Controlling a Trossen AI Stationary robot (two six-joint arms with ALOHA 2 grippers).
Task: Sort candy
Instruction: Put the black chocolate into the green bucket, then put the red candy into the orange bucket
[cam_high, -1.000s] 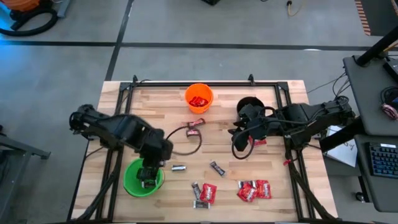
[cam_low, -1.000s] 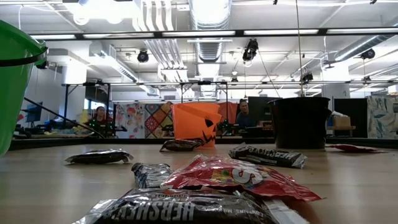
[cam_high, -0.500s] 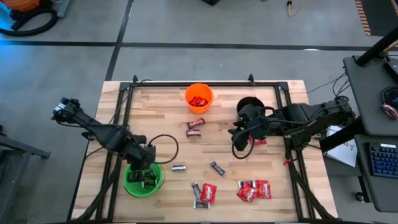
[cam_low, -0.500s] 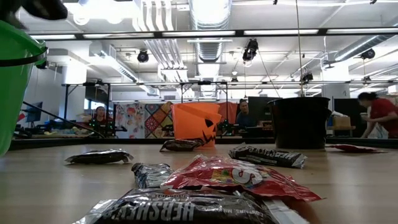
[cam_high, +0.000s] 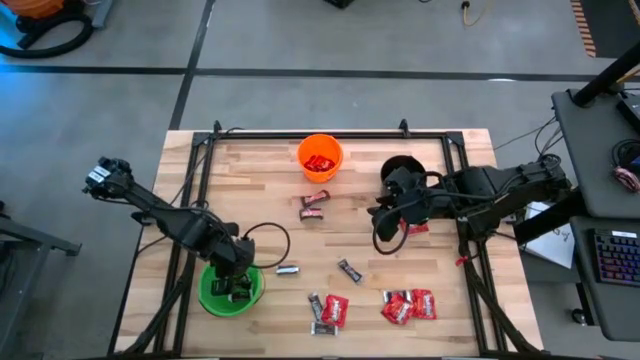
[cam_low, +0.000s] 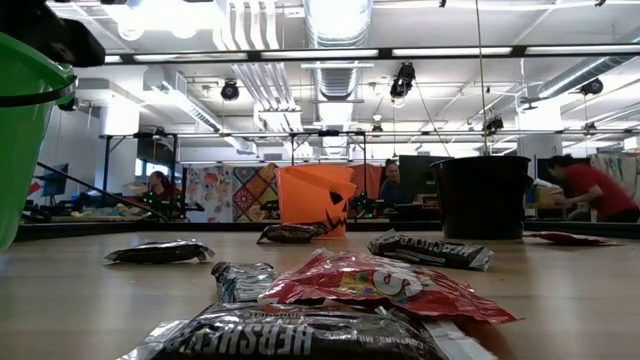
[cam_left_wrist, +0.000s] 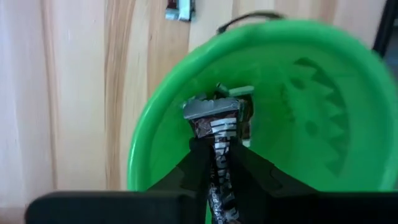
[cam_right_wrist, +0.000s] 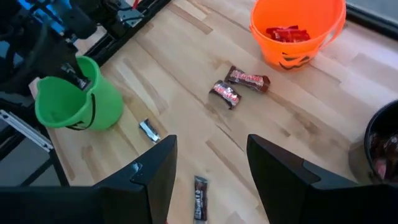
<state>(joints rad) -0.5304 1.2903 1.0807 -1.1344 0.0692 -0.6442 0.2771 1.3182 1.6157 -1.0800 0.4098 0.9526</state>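
A pale wooden table (cam_high: 260, 190) carries three cups (cam_high: 320, 157) and scattered candy (cam_high: 334, 310).

The pale wooden counter (cam_high: 260, 200) stood on a grey concrete floor (cam_high: 300, 40) crossed by dark lines. A black desk (cam_high: 600, 150) with a keyboard (cam_high: 615, 258) sat beside its right edge, and an orange vacuum with a black hose (cam_high: 45, 25) lay in the far left corner. Level across the counter, an open workshop showed: exposed silver ducts (cam_low: 335, 30), long ceiling strip lights (cam_low: 440, 52), colourful patterned panels (cam_low: 235, 192) along the back, and a person in red (cam_low: 590, 190) leaning over at the right.
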